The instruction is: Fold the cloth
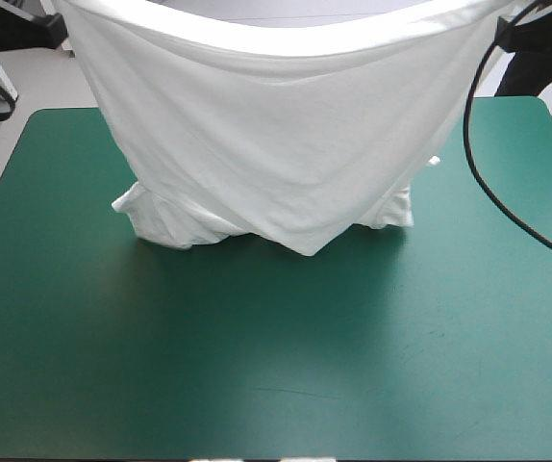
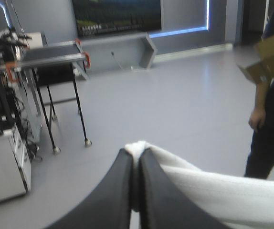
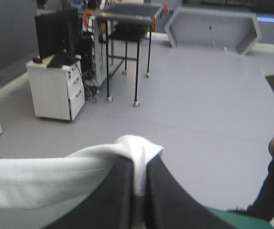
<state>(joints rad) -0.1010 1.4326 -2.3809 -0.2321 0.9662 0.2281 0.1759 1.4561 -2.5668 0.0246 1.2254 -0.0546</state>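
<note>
The T-shirt (image 1: 276,144) hung stretched between my two grippers over the far half of the table (image 1: 257,385). Its top edge was pulled into a wide sagging band from left to right, and its lower end lay bunched on the teal-green cover near the middle. My left gripper (image 2: 135,160) was clamped on one corner of that edge, with a white nub poking out past the tips. My right gripper (image 3: 138,167) pinched the other corner the same way. I judged the job barely begun: the shirt was lifted but not laid flat, and no fold was made.
</note>
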